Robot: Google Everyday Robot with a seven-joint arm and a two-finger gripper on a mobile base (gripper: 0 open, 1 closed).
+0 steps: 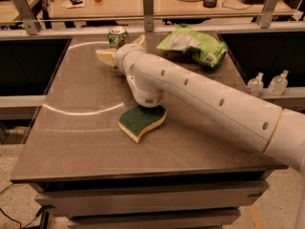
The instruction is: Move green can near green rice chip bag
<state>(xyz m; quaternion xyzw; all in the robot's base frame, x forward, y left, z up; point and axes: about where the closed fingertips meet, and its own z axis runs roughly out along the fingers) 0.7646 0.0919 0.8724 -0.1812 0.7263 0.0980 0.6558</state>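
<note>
The green can (117,36) stands upright at the table's far edge, left of centre. The green rice chip bag (194,44) lies crumpled at the far right of the table, about a can's width or two from the can. My gripper (120,46) is at the end of the white arm that reaches in from the right. It sits just in front of the can. Its cream fingers (106,57) are spread, one at the can's lower left and one at its right. The can's lower part is hidden behind my wrist.
A yellow sponge with a dark green top (142,121) lies mid-table, under my arm's elbow joint. The brown table (76,142) has a railing and a cluttered desk behind it. Two small clear bottles (267,83) stand on a ledge to the right.
</note>
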